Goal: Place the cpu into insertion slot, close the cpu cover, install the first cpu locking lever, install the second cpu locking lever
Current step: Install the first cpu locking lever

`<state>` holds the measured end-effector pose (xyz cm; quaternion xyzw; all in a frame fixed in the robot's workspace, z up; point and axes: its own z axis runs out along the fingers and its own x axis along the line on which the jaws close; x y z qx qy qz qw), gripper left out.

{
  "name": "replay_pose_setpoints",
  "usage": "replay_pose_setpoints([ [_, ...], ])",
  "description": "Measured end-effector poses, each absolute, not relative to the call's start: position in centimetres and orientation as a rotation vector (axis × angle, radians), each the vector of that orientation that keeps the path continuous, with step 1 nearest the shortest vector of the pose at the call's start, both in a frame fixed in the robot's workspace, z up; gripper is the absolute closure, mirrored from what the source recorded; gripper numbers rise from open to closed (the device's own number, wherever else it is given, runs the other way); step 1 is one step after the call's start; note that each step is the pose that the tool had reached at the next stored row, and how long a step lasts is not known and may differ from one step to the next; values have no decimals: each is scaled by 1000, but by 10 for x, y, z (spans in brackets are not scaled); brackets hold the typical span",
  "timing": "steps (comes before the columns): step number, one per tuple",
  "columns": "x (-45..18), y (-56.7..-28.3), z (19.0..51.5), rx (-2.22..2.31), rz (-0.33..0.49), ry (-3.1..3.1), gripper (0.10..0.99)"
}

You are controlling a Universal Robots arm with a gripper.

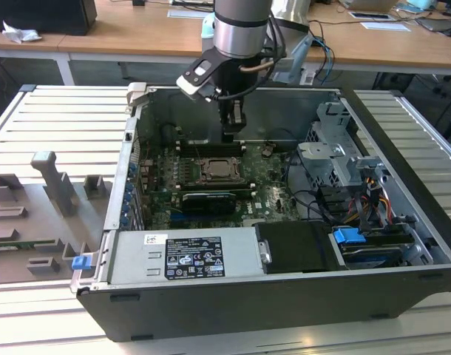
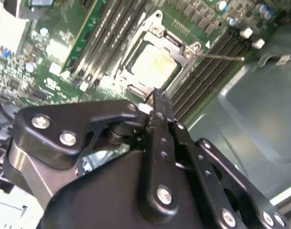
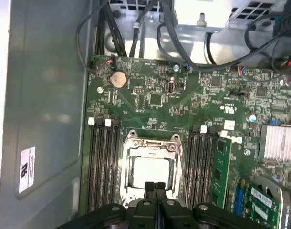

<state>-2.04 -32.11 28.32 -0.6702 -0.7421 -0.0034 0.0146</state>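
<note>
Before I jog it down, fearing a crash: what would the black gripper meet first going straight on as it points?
Most likely the edge of the thin silver-grey metal cpu cover framing the pale square cpu. The gripper hangs over that edge, though depth is unclear.

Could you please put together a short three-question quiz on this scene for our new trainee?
1. True or false: the small pale silvery square cpu lies on the green circuit board between two banks of long black memory slots.
2. The thin silver-grey metal cpu cover is: A standing upright; B lying flat around the cpu; C lying outside the case.
3. Fill in: the black gripper, by the cover's edge, has its jaws ___.
Key: 1 true; 2 B; 3 shut.
</note>
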Motion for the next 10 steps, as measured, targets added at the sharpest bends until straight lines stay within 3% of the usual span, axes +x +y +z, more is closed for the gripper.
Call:
replay_pose_setpoints([
  [10, -20, -321, 282, -1848, -6, -2504, 980],
])
